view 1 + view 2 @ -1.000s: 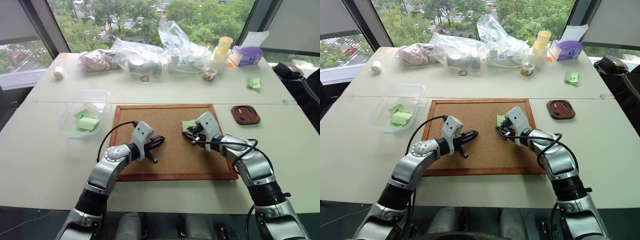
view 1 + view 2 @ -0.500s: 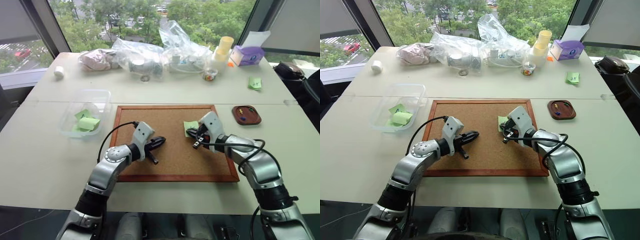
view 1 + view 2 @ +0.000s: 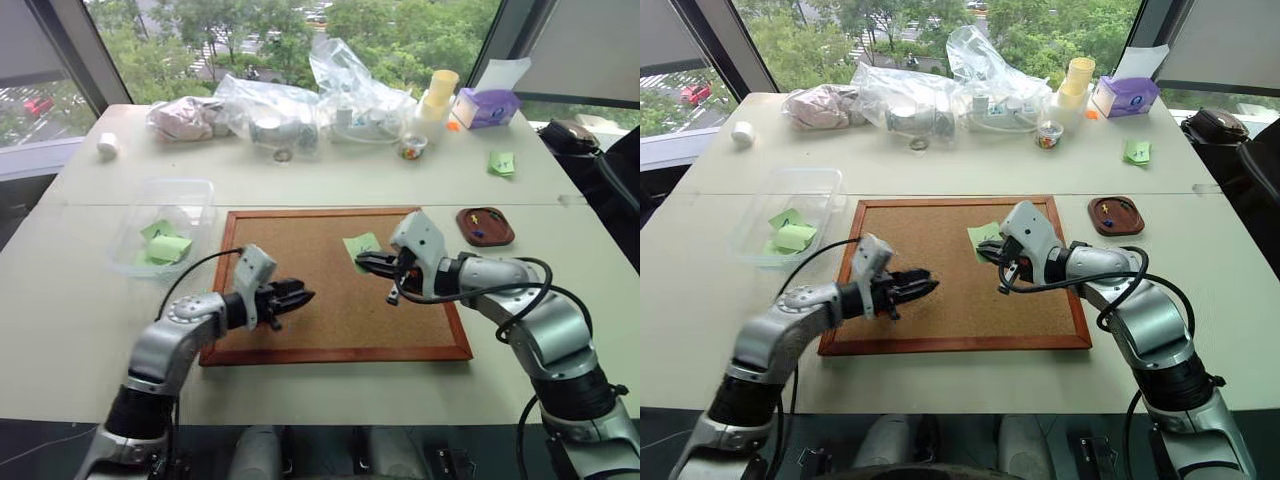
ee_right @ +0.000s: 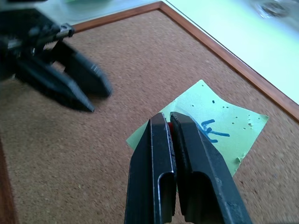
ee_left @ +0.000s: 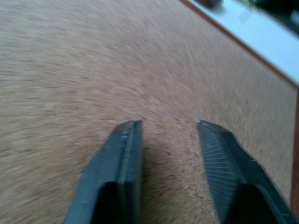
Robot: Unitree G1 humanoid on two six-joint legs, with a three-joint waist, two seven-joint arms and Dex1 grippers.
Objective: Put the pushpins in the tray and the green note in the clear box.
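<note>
My right gripper (image 4: 167, 122) hovers over the cork board (image 3: 300, 250) at frame centre, fingers pressed together; a sliver of red shows between them, too small to name. Just beyond the tips hangs the green note (image 4: 212, 128), lifted off the cork, blue scribble up. My left gripper (image 3: 300, 295) sits lower left on the board, fingers parted and empty. The clear box (image 3: 195, 190) is at the left; the tray (image 3: 497, 237), with pushpins (image 3: 482, 216) inside, at the right.

Left pincer (image 5: 168, 128) fingers parted; right pincer (image 4: 167, 119) fingers pressed together, both arms forward.
</note>
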